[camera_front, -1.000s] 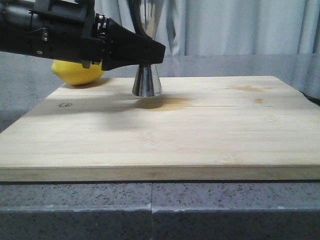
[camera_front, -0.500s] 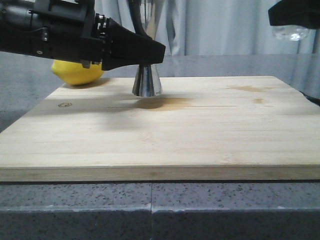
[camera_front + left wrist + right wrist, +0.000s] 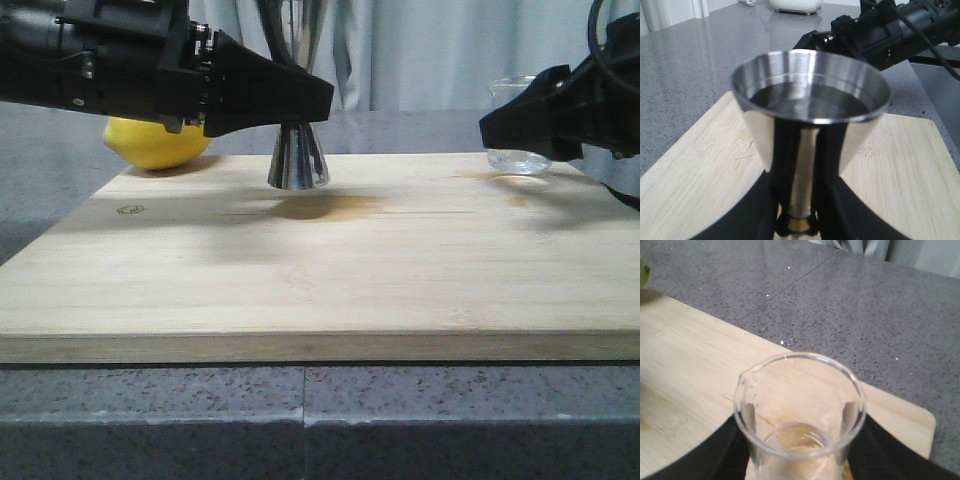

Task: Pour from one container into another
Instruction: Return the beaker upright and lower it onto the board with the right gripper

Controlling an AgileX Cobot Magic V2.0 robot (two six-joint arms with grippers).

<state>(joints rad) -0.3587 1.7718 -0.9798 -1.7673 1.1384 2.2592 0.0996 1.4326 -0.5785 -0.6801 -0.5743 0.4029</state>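
1. A pale wooden cutting board lies on a speckled grey stone counter; grey curtains hang behind it.
2. The steel jigger stands upright on the board near its far edge, left of the middle; its flared base rests on the wood beside a brownish stain.
3. The left gripper reaches in from the left, level with the board; its black fingers are pinched on the jigger's narrow waist, where the left wrist view shows a thin gold band.
4. From the left wrist view the jigger's upper cup is a wide shiny bowl with dark liquid inside, its surface below the rim.
5. The glass beaker sits at the board's far right corner, upright, its base at or just above the wood; I cannot tell whether it touches.
6. The right gripper comes in from the right, its black fingers closed around the beaker's sides.
7. From the right wrist view the beaker is clear with a small pour spout on its rim; no liquid level can be made out inside.
8. A yellow lemon lies just off the board's far left corner, partly hidden by the left arm.
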